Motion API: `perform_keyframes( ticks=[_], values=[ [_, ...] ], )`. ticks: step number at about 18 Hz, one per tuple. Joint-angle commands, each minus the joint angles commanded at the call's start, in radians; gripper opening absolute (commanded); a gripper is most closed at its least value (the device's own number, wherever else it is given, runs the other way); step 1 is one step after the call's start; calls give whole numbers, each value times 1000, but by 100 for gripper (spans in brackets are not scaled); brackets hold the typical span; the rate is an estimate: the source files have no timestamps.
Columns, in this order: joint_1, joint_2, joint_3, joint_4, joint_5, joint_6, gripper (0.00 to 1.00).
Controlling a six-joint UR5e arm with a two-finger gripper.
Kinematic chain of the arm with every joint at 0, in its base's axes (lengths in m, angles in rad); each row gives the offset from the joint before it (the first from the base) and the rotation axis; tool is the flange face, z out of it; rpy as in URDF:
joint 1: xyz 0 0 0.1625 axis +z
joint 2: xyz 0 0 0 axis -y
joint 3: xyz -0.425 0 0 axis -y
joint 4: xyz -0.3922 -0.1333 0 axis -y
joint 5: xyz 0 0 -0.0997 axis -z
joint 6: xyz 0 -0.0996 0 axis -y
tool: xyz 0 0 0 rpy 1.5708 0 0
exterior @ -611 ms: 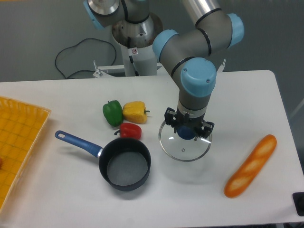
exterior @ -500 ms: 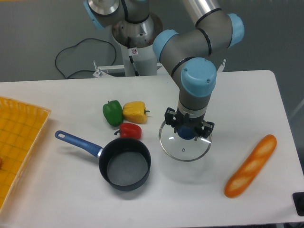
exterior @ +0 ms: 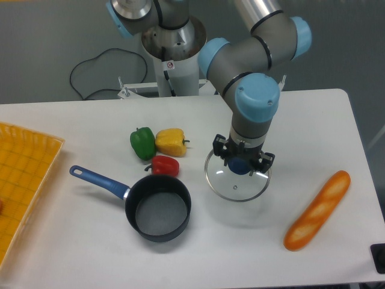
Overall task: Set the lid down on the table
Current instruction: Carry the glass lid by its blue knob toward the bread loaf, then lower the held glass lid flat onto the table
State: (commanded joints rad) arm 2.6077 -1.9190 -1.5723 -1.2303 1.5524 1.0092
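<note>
lid [exterior: 237,182] directly beneath claw [exterior: 243,163]

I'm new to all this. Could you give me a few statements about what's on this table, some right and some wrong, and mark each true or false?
1. The gripper sits at the blue knob of the lid. True.
2. The saucepan is covered. False: it is open, with the lid to its right.
3. The bread loaf lies inside the yellow tray. False: it lies on the table, far right.
4. Three peppers sit close together behind the saucepan. True.
</note>
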Motion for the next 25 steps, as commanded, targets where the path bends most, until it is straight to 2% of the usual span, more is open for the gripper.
perform_keyframes(
  ticks=[8,19,25],
  values=[
    [63,-43,3,34,-3,120,48],
    [69,-144,3,170,-2,123,48],
    [69,-164,3,189,-3,120,48]
  ],
)
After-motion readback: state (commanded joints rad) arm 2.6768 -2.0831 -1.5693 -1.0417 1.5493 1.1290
